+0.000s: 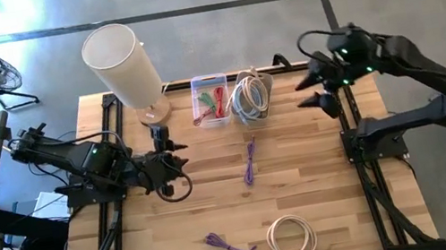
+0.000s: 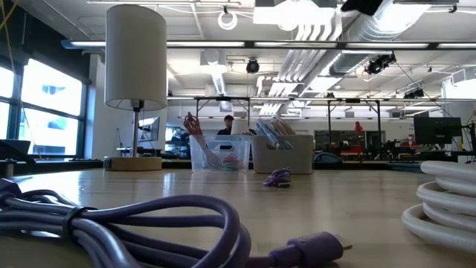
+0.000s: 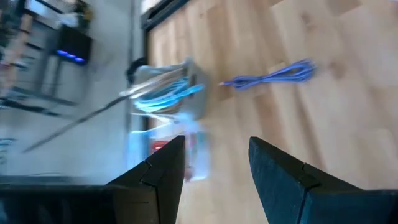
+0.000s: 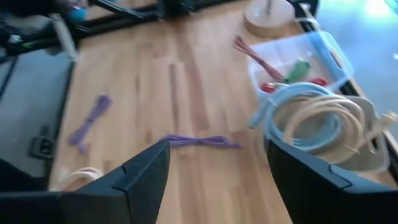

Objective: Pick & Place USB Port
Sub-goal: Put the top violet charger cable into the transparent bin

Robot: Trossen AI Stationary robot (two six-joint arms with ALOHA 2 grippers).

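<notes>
Left gripper [image 1: 177, 162] is hovering over the table's [image 1: 325, 190] left side, fingers spread, holding nothing. Right gripper [image 1: 315, 91] is hanging above the far right, fingers spread wide, empty. Purple USB cable [image 1: 250, 159] is lying mid-table, just near of the grey bin [image 1: 251, 99] of cables; another purple cable [image 1: 228, 247] and a white coil [image 1: 291, 239] are lying at the near edge.

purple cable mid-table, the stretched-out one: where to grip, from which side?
Grip the purple cable near its middle, coming straight down from above. It lies flat on the table as a thin, folded bundle running roughly front to back, so set the jaws across its narrow width. Bare wood on both sides leaves finger room. The right gripper is open, the nearer fit.
</notes>
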